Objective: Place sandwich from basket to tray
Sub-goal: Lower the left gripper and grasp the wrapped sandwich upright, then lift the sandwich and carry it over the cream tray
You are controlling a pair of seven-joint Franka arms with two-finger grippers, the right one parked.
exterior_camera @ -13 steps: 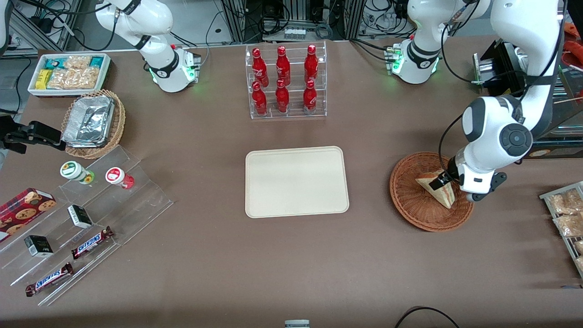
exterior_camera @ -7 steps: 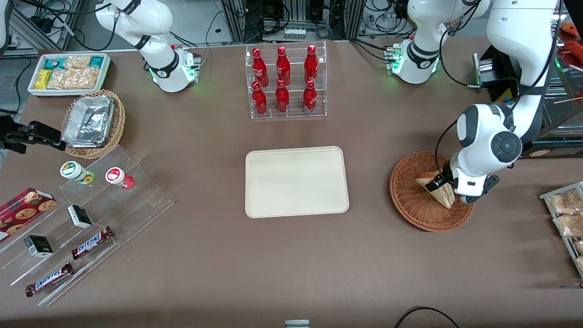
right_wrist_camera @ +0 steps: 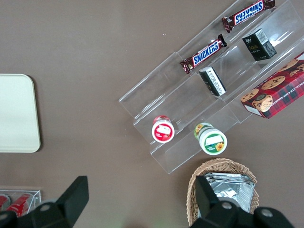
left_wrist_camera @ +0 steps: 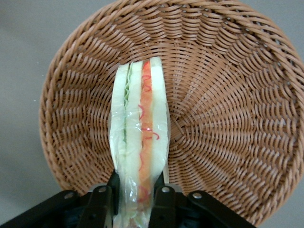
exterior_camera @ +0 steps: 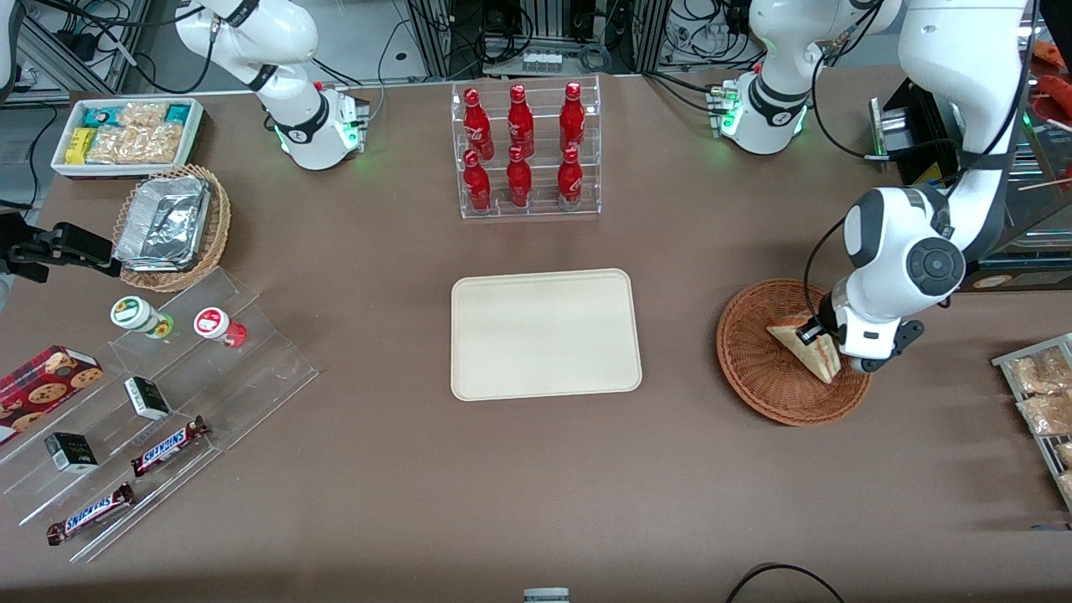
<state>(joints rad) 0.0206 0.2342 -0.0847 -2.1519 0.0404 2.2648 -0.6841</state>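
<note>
The sandwich [exterior_camera: 806, 349] is a wrapped white-bread wedge with red and green filling, standing on edge in the reddish-brown wicker basket [exterior_camera: 758, 368] toward the working arm's end of the table. My gripper [exterior_camera: 816, 335] is over the basket, shut on the sandwich. In the left wrist view the sandwich [left_wrist_camera: 140, 137] runs out from between the two black fingers [left_wrist_camera: 103, 206], which press its wrapped sides over the basket [left_wrist_camera: 228, 109]. The cream tray [exterior_camera: 545, 334] lies flat mid-table, beside the basket, with nothing on it.
A clear rack of red bottles [exterior_camera: 523, 151] stands farther from the front camera than the tray. Toward the parked arm's end are a tan basket of foil containers [exterior_camera: 172, 226], a white snack bin [exterior_camera: 126, 134] and clear stepped shelves [exterior_camera: 159, 402] with candy bars. Packets [exterior_camera: 1043, 394] lie near the working arm's table edge.
The working arm's wrist shifted slightly and the fingers have settled on the sandwich, which has tilted a little in the basket. Nothing else moved.
</note>
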